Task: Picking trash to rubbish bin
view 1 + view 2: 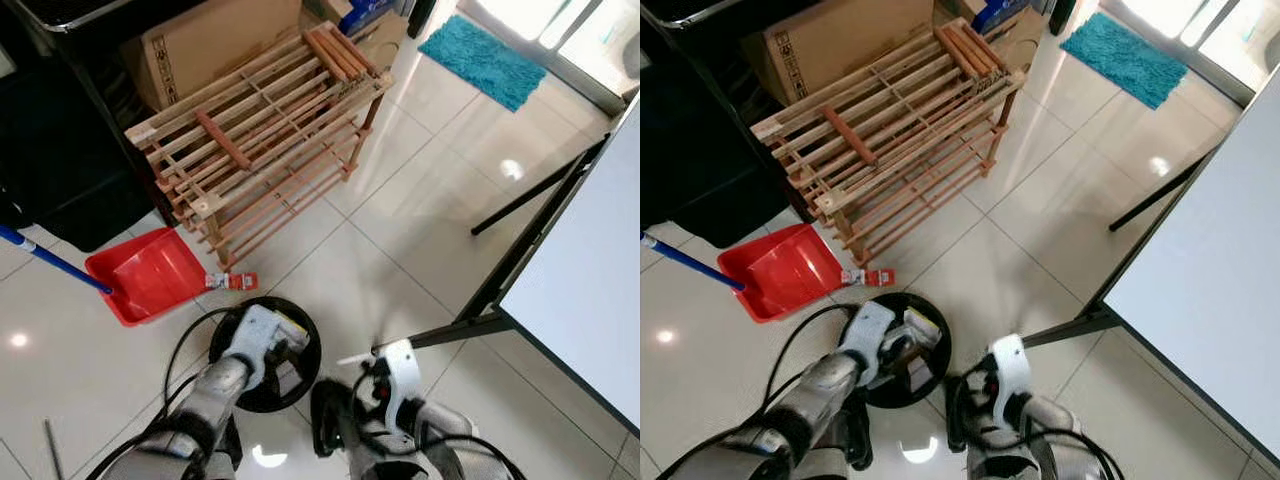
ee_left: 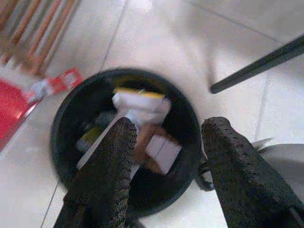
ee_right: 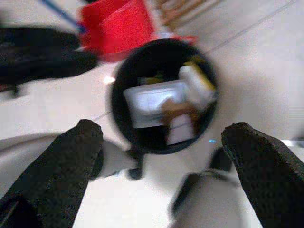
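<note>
A home – glossy floor tiles (image 1: 400,250), wooden shoe rack (image 1: 262,130), teal doormat (image 1: 484,60)

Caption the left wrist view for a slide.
Open left gripper above the black bin holding trash.

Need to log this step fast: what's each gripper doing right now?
Left gripper: open, empty, over the black bin.
Right gripper: open, empty, near the bin.
</note>
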`<state>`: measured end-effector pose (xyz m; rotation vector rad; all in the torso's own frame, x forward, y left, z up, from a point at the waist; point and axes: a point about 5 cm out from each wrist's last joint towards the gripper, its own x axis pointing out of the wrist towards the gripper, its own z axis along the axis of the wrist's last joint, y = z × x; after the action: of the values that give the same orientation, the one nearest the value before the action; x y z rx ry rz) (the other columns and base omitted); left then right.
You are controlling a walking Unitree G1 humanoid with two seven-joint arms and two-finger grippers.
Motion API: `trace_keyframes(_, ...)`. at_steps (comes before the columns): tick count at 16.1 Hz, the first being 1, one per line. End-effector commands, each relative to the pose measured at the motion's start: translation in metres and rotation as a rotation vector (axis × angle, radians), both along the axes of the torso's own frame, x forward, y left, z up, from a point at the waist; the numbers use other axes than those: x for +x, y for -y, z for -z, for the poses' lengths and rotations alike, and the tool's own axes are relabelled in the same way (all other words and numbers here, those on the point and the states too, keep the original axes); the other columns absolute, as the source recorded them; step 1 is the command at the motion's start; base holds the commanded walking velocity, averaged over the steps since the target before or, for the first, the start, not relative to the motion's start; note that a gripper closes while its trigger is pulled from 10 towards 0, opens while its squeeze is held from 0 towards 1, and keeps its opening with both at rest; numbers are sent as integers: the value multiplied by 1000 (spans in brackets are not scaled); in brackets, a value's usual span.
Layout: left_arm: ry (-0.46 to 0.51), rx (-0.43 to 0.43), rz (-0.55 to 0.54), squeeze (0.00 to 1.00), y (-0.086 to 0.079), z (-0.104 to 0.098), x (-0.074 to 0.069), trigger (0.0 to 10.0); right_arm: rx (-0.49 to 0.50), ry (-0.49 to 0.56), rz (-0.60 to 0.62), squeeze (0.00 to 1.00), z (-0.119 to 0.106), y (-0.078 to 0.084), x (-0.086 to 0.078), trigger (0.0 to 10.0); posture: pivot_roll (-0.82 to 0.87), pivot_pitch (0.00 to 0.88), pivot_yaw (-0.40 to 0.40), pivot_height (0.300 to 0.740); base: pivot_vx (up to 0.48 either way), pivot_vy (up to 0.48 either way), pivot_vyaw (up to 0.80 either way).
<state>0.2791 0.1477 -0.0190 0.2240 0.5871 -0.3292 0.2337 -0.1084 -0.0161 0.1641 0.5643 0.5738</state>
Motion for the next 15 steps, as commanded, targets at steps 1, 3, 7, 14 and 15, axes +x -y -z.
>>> trace_keyframes(1, -34, 4, -69, 0, -9, 12, -14, 10000, -77, -29, 103, 0, 12, 17, -4, 10000, -148, 296, -117, 740, 0, 0, 0)
trace_keyframes(3, -27, 39, -165, 0, -27, 17, -23, 10000, -147, -5, 230, 0, 13, 32, 8, 10000, -117, 260, -103, 740, 0, 0, 0)
trace_keyframes(7, -23, 51, -282, 0, -45, 23, -36, 10000, -253, -10, 338, 0, 19, 46, 14, 10000, -67, 175, -89, 740, 0, 0, 0)
trace_keyframes(14, -20, 77, -406, 0, -56, 22, -35, 10000, -294, -89, 397, 0, 33, 50, 4, 10000, -30, 40, -99, 740, 0, 0, 0)
trace_keyframes(15, -17, 80, -412, 0, -56, 21, -34, 10000, -295, -85, 395, 0, 33, 50, 5, 10000, -29, 31, -103, 740, 0, 0, 0)
